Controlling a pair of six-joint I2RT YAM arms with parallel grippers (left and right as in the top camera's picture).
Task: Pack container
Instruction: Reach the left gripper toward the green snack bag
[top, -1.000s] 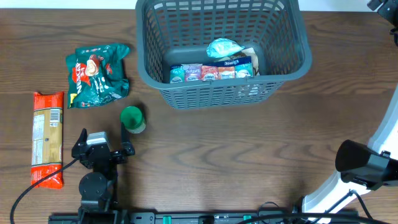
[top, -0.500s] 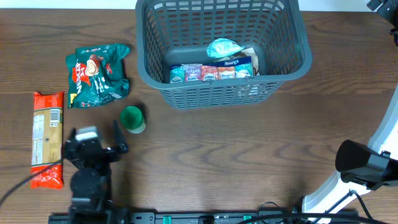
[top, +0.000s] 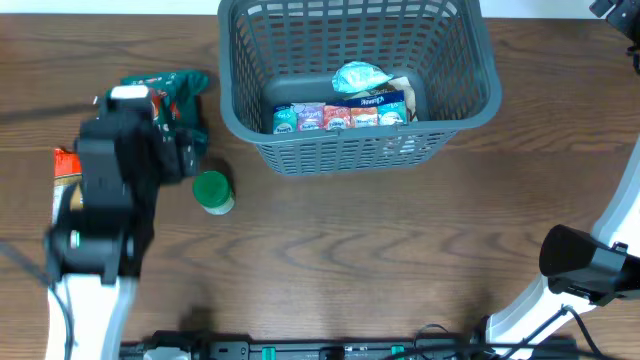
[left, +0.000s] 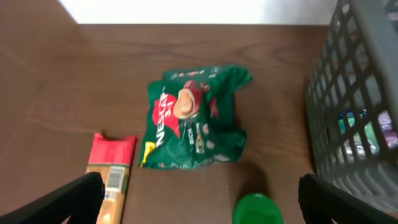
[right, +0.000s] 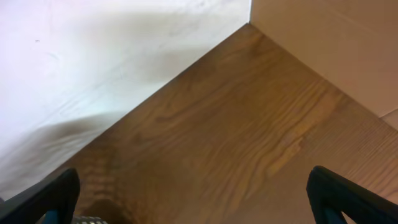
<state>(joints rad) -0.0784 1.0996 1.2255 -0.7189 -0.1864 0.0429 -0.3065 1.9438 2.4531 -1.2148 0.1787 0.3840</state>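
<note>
At the far right of the surface (top: 400, 250): the right hand (right: 193, 186) waits over bare wood. Its fingers are spread wide and it holds nothing.
Left hand (left: 200, 186): it hangs over the left side of the surface. Its fingers are wide apart too, and there is nothing in it.
Red pack (left: 112, 171): it lies flat at the left. From above, the left arm hides most of it.
Green tub (top: 212, 190): a small round one with a green top. It sits between the red pack and the container, near the left hand's right finger.
Green bag (left: 196, 118): crumpled and puffy, just past the tub and right in front of the left hand.
Container (top: 470, 110): the big grey basket stands at the far side, to the right of the bag. Some snack packs (top: 340, 115) already lie in its bottom.
Step now: I think the left hand is going for the green bag, to pick it up.
Next move: it should go lower, put a finger on each side of the bag, squeeze and lift. Then it should carry the bag over the rim and let go. The bag is soft, so it might slip.
What changed: a second ago the left arm sat low by the front edge, behind the tub. Now it has swung out over the red pack and the bag. The bag, tub, pack and container have not moved. The right arm stayed put.
</note>
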